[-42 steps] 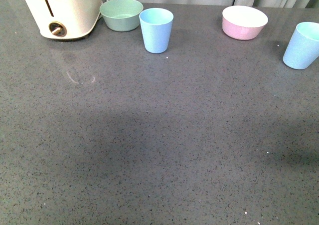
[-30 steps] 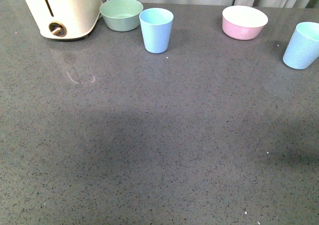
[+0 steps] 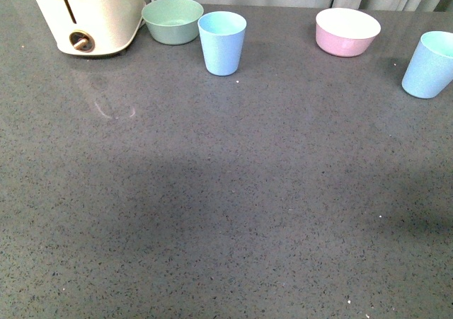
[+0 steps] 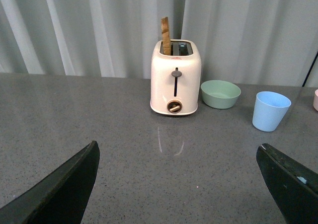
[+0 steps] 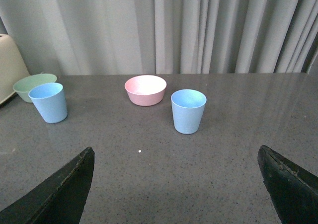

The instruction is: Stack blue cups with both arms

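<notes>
Near counter (image 3: pixel 226 213) lies open; toaster (image 3: pixel 88 15) and green bowl (image 3: pixel 172 20) crowd the left blue cup (image 3: pixel 221 43).

A dark grey speckled countertop (image 3: pixel 212 213) carries five things in a loose row toward its back edge, all upright. A cream toaster (image 3: pixel 88 11) stands at one end. Just beside the toaster sits a green bowl (image 3: pixel 172 20), and past that a blue cup (image 3: pixel 221 42). Well apart from the toaster rests a pink bowl (image 3: pixel 347 31), and farthest from it a second blue cup (image 3: pixel 429 64).
</notes>
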Controlling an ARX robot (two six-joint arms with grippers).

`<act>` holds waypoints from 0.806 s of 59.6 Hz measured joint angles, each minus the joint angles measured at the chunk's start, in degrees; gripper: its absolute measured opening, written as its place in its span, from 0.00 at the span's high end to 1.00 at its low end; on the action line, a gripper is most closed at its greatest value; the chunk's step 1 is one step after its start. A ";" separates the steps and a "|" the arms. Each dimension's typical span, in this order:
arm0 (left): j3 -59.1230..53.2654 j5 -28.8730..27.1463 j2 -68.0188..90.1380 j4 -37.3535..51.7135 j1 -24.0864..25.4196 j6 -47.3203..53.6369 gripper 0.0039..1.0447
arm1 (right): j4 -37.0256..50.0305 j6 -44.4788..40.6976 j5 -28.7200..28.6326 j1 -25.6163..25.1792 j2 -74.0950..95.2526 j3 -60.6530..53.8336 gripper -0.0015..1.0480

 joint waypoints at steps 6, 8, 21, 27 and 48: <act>4.28 -9.46 6.23 -11.10 -3.58 -4.39 0.08 | 0.00 -0.02 0.00 0.00 0.00 -0.02 0.09; 6.93 -13.46 11.21 -15.63 -5.66 -6.51 0.08 | 0.00 0.00 0.04 0.00 0.00 0.00 0.09; 15.52 -14.25 37.73 -7.13 -9.11 -9.18 0.08 | 0.00 0.00 0.00 0.00 -0.04 0.00 0.09; 21.00 -10.91 49.59 -0.44 -9.55 -9.49 0.08 | 0.00 0.00 0.00 0.00 -0.04 0.00 0.09; 52.61 -7.67 92.13 2.03 -13.38 -12.83 0.08 | 0.00 -0.02 0.00 0.00 -0.02 -0.02 0.09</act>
